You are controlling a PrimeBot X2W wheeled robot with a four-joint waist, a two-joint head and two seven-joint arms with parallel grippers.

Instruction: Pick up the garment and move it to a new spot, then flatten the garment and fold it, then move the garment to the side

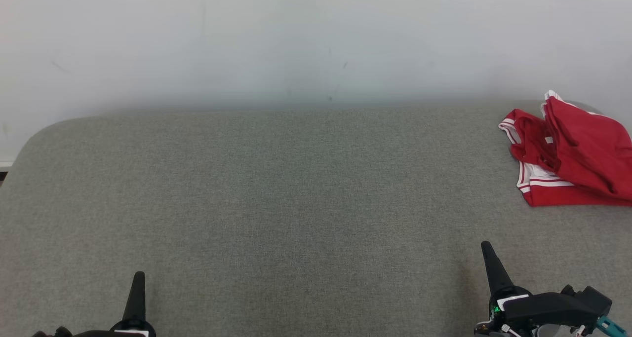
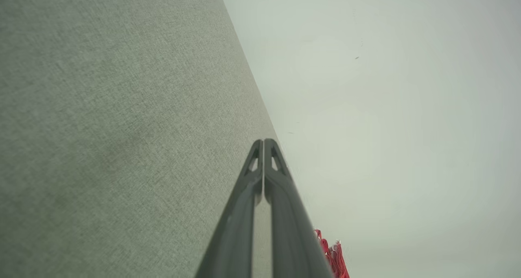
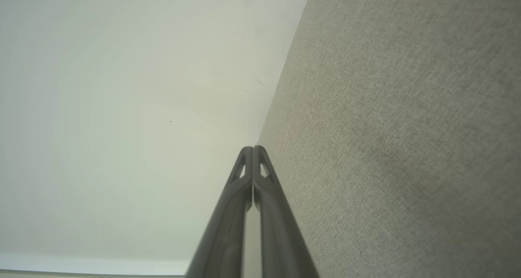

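A red garment with white striped trim lies crumpled at the far right of the grey fabric surface, partly cut off by the head view's right edge. A sliver of the garment also shows in the left wrist view, beside the fingers. My left gripper stands at the lower left, shut and empty, far from the garment. My right gripper is at the lower right, shut and empty, a short way in front of the garment. Both wrist views show the fingers pressed together: left gripper, right gripper.
A pale wall rises directly behind the grey surface. The surface's back left corner is rounded, with a strip of floor edge at the far left.
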